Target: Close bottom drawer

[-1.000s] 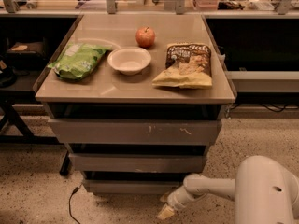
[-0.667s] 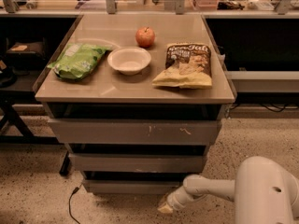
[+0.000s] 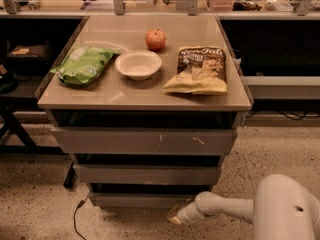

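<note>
**Counter** [image 3: 150, 96]: tan, flat top, seen from the front, with three drawers stacked beneath its front edge.

**Items on the counter, left to right**
- Green bag [image 3: 82, 64]: lies flat near the left edge, towards the front left corner.
- White bowl [image 3: 138, 64]: upright, near the middle, just right of the green bag and apart from it.
- Red apple [image 3: 155, 39]: upright, behind the bowl and towards the back edge, slightly right of the bowl's centre.
- Chip bag [image 3: 198, 70]: brown and yellow, lies flat near the right edge, its lower end pointing to the front edge.

**Drawers below the front edge, top to bottom**
- Top drawer [image 3: 145, 141]: widest front, with pale scratch marks right of centre.
- Middle drawer [image 3: 147, 174]: plain grey front, narrower.
- Bottom drawer [image 3: 135, 200]: narrowest front, plain and without a handle, lowest of the three and close to the floor. A dark gap shows above it.

**Floor**
- Black cable [image 3: 77, 216]: lies on the speckled floor below the front left corner.

**Robot**
- Tool [image 3: 175, 216]: low, near the floor, under the right half of the front edge and just beside the right end of the bottom drawer's front. Contact with the drawer cannot be told, and neither can whether the tool is apart or together.
- White arm [image 3: 225, 207]: reaches leftwards to the tool from the white body [image 3: 287, 209], below the front right corner.
</note>
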Available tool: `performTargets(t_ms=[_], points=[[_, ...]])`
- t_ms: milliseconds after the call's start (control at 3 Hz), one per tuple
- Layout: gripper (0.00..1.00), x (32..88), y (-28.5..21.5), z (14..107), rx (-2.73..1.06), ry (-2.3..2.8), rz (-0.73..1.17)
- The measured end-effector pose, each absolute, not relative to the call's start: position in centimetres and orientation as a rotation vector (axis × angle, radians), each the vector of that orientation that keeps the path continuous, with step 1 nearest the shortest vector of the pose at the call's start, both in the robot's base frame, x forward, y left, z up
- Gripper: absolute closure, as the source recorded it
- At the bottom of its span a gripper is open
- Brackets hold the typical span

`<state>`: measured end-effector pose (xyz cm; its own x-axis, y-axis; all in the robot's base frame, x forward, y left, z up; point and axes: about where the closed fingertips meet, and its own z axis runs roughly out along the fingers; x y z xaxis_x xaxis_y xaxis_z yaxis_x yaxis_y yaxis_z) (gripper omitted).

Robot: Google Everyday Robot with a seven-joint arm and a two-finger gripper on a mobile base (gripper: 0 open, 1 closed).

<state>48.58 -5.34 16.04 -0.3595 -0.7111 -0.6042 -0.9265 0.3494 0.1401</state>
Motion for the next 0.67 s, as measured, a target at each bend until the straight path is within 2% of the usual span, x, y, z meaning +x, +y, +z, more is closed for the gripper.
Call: performTargets(t_ms=[667], points=[[1.00,50.9,-4.4,16.0,-1.407,2.137,0.565]])
